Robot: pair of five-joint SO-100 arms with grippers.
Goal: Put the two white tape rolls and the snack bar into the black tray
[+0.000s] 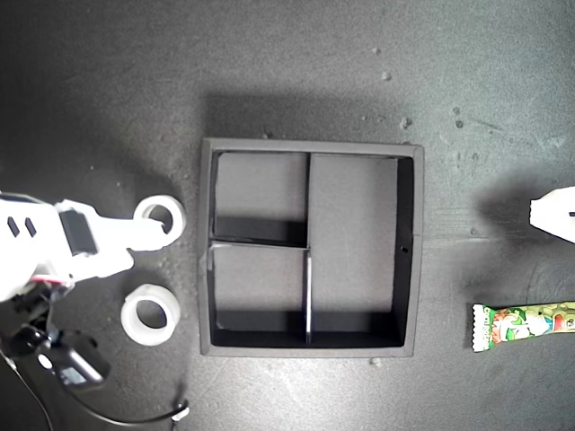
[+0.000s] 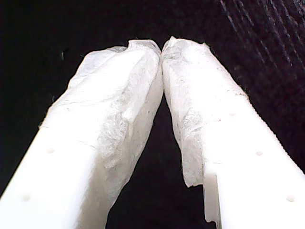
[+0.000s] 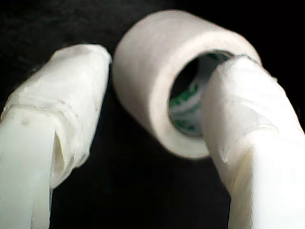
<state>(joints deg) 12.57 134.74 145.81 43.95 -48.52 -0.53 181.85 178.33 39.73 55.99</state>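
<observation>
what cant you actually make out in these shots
- Snack bar: cut off by the exterior view's right edge.
- My first gripper: only its tip enters that view.
- Tape roll: blurred; green print inside unreadable.
- Black tray: shadow hides its inner wall bases.

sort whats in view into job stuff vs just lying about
Job:
- upper tape roll, second end effector at it
- lower tape roll
- snack bar
- black tray, all compartments empty

Lying about:
- black cable near the exterior view's lower left corner
</observation>
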